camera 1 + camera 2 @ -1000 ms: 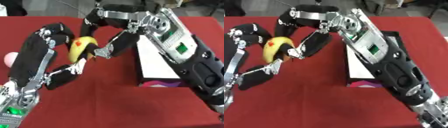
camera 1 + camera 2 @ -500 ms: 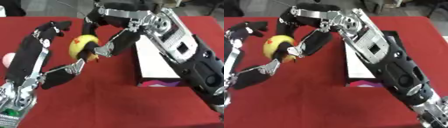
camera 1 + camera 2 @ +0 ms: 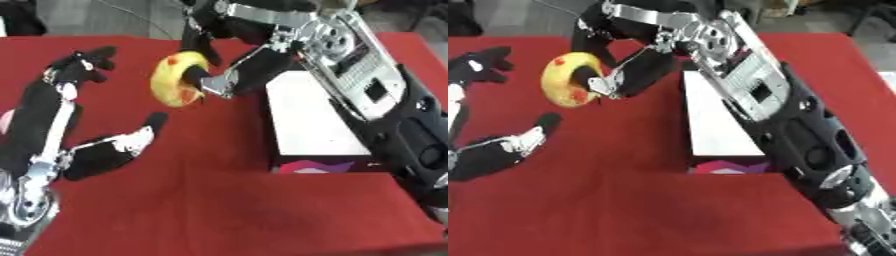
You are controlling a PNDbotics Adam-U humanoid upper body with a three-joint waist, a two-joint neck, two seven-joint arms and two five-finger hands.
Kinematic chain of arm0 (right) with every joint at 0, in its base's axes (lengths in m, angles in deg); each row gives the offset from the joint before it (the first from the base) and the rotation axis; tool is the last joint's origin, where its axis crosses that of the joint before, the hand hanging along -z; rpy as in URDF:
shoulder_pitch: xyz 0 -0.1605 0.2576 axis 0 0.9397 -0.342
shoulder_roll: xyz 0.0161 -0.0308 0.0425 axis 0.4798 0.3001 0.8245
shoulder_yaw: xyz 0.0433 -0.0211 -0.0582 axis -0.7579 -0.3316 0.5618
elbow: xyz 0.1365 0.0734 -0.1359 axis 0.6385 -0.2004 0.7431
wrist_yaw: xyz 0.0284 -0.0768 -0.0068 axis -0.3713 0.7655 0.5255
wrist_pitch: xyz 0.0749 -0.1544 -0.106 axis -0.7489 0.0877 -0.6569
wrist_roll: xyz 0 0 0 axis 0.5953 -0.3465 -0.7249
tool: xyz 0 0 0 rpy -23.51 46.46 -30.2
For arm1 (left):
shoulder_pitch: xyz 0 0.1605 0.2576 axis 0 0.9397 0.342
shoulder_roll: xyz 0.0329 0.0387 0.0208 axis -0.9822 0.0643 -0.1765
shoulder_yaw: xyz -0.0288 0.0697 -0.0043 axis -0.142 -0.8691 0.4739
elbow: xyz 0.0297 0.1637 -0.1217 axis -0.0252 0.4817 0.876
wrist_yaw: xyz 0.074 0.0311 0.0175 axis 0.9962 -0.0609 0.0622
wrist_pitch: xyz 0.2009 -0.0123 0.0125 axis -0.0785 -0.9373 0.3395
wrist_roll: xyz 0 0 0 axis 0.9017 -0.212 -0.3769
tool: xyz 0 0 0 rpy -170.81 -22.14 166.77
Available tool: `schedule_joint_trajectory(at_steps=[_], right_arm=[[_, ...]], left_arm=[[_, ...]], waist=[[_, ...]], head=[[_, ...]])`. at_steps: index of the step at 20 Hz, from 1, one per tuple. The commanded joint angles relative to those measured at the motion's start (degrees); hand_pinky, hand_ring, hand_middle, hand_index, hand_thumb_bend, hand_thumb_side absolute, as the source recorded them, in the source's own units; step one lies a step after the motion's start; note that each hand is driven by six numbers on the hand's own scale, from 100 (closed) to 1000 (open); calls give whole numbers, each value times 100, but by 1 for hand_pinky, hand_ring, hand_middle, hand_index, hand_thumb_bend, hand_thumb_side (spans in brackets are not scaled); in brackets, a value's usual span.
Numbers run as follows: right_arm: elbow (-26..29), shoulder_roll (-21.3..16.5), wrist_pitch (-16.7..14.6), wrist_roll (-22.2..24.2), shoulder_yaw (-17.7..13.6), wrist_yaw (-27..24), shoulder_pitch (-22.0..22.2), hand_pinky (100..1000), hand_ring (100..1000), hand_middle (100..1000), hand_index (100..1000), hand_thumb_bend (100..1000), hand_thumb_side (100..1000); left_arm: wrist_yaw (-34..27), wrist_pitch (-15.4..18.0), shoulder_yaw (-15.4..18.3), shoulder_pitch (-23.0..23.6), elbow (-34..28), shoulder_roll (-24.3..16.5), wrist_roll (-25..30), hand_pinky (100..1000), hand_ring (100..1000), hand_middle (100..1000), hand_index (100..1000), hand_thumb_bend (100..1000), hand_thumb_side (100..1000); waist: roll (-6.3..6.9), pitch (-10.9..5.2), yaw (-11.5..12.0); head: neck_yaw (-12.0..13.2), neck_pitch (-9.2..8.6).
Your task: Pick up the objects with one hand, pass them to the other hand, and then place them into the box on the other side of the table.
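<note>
Yellow fruit (image 3: 178, 80) in right hand (image 3: 229, 75)

The right hand (image 3: 219, 75) holds the fruit (image 3: 178, 80) left of the box (image 3: 311, 120), above the table (image 3: 219, 210).

a red-covered table (image 3: 219, 210) carries a white box (image 3: 311, 122) at its right.
</note>
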Motion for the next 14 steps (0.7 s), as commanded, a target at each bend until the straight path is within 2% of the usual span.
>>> schedule_joint_trajectory(at_steps=[1, 8, 14], right_arm=[[-35, -437, 9, -265, -332, -38, 38, 802, 750, 263, 440, 100, 115], [-343, -1335, -7, -977, -1030, 46, 770, 800, 753, 270, 446, 100, 123], [-671, -1837, -72, -1461, -1436, 292, 1495, 796, 752, 284, 458, 100, 140]], left_arm=[[-241, -85, 188, 51, -66, -236, -236, 750, 643, 680, 866, 446, 618], [-604, -255, 591, 417, -101, -513, -722, 748, 635, 674, 823, 403, 624], [-731, -544, 1009, 598, -107, -800, -660, 763, 657, 697, 827, 352, 617]], waist=[[19, -147, -14], [5, -116, -20], [19, -99, 19]], head=[[-27, -30], [-102, -97], [-499, -135]])
